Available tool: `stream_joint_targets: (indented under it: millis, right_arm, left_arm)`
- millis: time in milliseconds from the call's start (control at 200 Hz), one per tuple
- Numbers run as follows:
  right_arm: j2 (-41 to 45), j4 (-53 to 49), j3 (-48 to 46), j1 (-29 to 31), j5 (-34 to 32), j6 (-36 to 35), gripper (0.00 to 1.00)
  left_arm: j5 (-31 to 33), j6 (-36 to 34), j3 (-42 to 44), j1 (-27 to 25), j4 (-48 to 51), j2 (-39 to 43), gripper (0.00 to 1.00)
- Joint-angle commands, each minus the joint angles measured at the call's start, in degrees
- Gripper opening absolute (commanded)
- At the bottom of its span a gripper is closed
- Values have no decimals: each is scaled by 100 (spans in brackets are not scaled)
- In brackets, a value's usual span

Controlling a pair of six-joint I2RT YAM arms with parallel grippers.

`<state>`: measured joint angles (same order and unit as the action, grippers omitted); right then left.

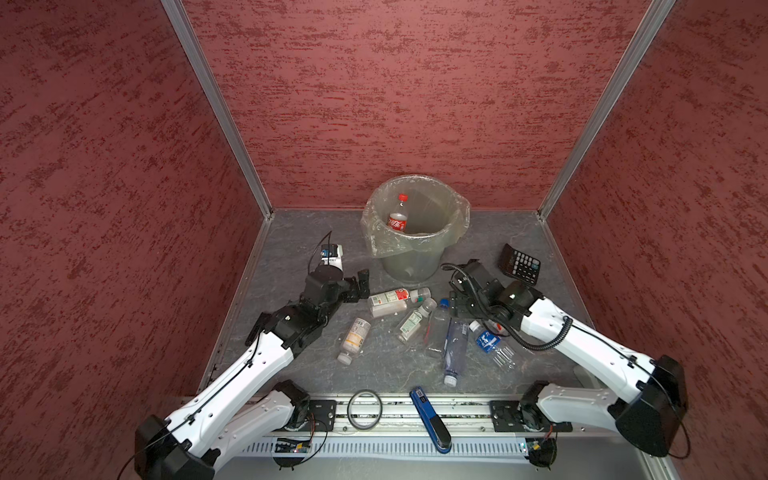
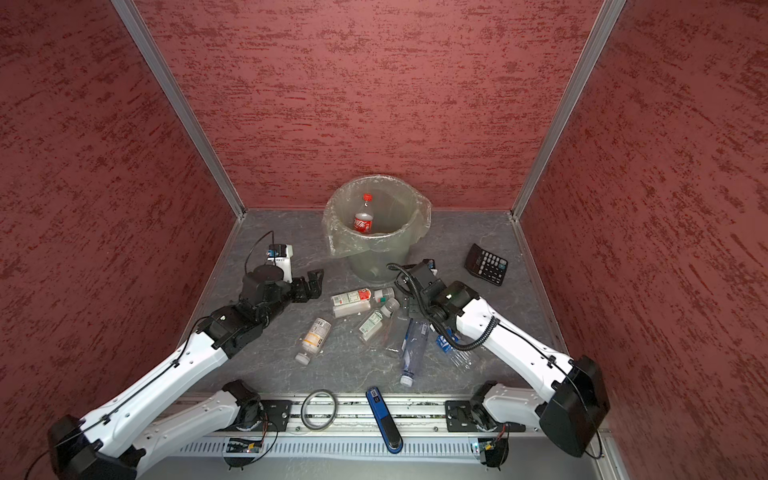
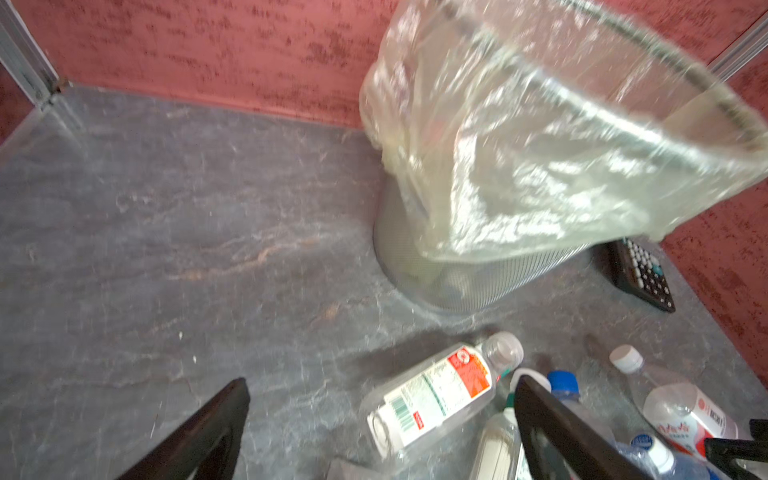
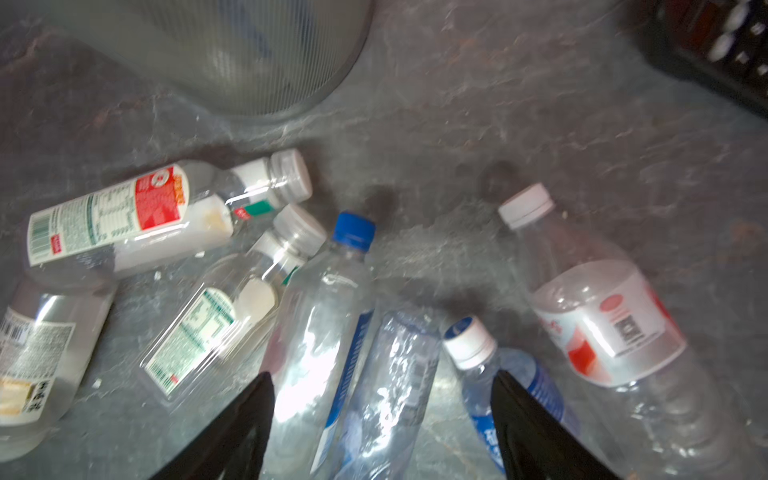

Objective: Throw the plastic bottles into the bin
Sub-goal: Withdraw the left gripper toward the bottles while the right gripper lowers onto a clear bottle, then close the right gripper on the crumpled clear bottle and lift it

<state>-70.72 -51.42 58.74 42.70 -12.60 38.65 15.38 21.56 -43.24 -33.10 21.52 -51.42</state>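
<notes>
The bin [image 1: 451,232] stands at the back with a red-labelled cola bottle [image 1: 397,218] leaning inside it. Several plastic bottles lie in front of it on the grey floor, among them a red-and-white-labelled one [image 1: 390,296], a yellow-labelled one [image 1: 355,338] and a blue-labelled one [image 1: 490,343]. My left gripper [image 1: 362,284] is open just left of the heap; the red-and-white bottle [image 3: 436,395] lies by its fingers. My right gripper [image 4: 382,386] hangs open over the heap. A blue-capped clear bottle [image 4: 328,316] and a crumpled bottle [image 4: 395,374] lie between its fingers.
A black calculator [image 1: 519,264] lies right of the bin. A blue-and-black stapler [image 1: 430,419] and a dark ring [image 1: 365,409] rest on the front rail. Red walls close in the back and both sides.
</notes>
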Motion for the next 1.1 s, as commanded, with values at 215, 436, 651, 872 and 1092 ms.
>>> stream_joint_targets:
  millis: [215,436,651,872,1092]
  right_arm:
    - [427,-333,-994,949,176,2188,77]
    - [128,222,-1379,1171,343,2337,76]
    - [-268,770,-1758,1127,397,2386,73]
    - [-467,1096,-1786,807,296,2042,71]
    - [-940,1429,-1670,558,412,1533,69]
  left_arm:
    - [-219,309,431,16,192,412,100]
    - [-298,305,534,22,63,347,100]
    - [-313,284,541,50,128,419,100]
    - [-375,242,563,150,208,448,99]
    - [-488,335,677,211,214,435,100]
